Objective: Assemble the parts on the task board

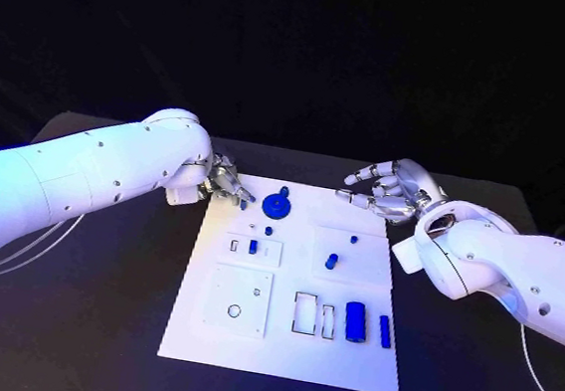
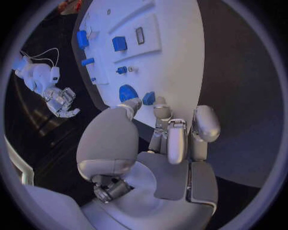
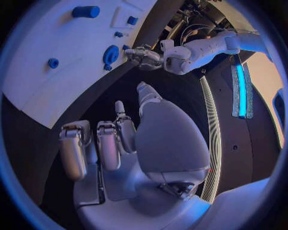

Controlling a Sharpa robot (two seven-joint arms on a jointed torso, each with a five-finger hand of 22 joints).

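Black table [image 1: 84,346], dark room behind. White board [image 1: 284,352] mid-table, blue parts scattered on it. My left hand [image 1: 222,181] sits at board's far left corner, fingertips [image 2: 161,111] just beside small blue piece [image 2: 149,97] and blue disc [image 1: 277,204]; can't tell if anything pinched. Right hand [image 1: 389,192] hovers off far right corner, fingers curled loosely, holding nothing. Risk I see: left fingers crowd the corner, could nudge disc or piece off seat, or shove board.
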